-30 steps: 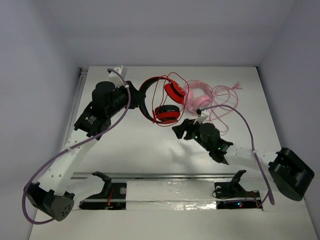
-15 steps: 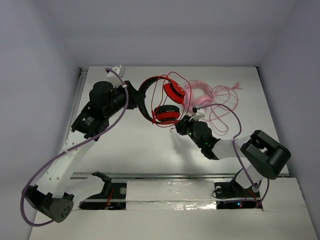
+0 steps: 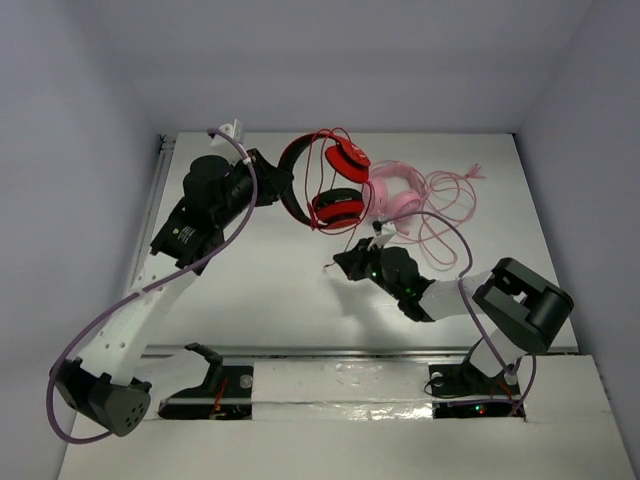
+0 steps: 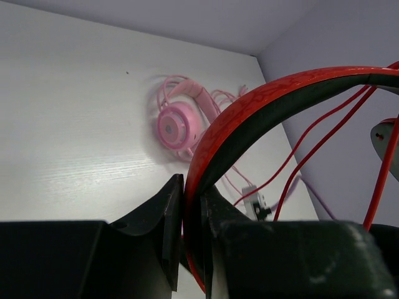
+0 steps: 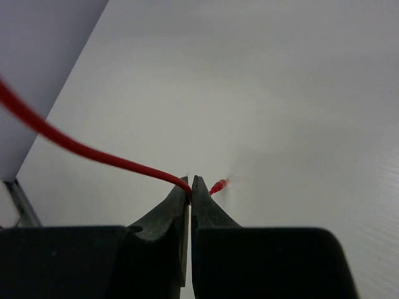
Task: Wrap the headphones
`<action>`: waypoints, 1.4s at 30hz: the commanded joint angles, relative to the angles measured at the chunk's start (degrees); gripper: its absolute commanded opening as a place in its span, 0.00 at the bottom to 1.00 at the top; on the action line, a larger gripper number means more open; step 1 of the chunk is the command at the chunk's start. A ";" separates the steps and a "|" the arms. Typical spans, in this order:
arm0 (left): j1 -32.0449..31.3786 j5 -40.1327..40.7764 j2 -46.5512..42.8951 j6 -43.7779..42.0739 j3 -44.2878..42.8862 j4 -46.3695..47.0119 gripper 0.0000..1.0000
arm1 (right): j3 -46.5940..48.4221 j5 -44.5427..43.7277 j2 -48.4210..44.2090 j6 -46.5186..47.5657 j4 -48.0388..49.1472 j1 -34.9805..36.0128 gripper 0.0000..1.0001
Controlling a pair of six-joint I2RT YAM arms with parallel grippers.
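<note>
The red headphones [image 3: 300,195] hang off the table at the back middle, with my left gripper [image 3: 283,188] shut on their red and black headband [image 4: 249,112]. Both round cups [image 3: 337,208] dangle to the right of it. The thin red cable [image 3: 352,232] runs down from the cups to my right gripper [image 3: 338,263], which is shut on it just behind the plug [image 5: 218,185]. In the right wrist view the cable [image 5: 75,146] comes in from the left and passes between the shut fingers [image 5: 181,205], its plug sticking out beyond them. In the left wrist view the band fills my left gripper [image 4: 192,187].
Pink headphones [image 3: 395,190] lie right of the red pair, their pink cable [image 3: 450,205] looped loosely over the back right of the table. Grey walls close in on three sides. A metal rail [image 3: 350,352] runs along the near edge.
My right gripper slid left and shut on the red cable near its plug. The left arm raised the red headphones and carried them a little toward the back.
</note>
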State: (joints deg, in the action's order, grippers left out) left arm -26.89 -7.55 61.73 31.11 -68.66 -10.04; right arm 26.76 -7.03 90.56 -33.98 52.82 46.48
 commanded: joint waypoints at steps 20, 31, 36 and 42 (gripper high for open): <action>-0.26 28.98 4.80 6.95 6.35 16.29 0.00 | 9.88 -2.37 -9.08 -3.99 -26.70 19.26 0.00; -11.94 47.27 7.70 3.25 13.72 11.19 0.00 | 22.34 -4.75 -17.87 -1.10 -59.54 23.39 0.00; -15.64 49.12 9.63 3.95 18.38 7.50 0.00 | 27.90 -3.26 -21.91 2.68 -68.80 23.39 0.00; -21.34 47.28 8.49 6.06 22.96 5.56 0.00 | 30.10 -8.25 -26.84 4.71 -70.49 23.39 0.00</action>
State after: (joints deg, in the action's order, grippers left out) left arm -45.93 38.30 72.58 34.13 -45.74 -6.57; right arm 53.95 -11.66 65.76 -31.59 -15.00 69.52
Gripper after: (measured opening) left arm 0.101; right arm 0.039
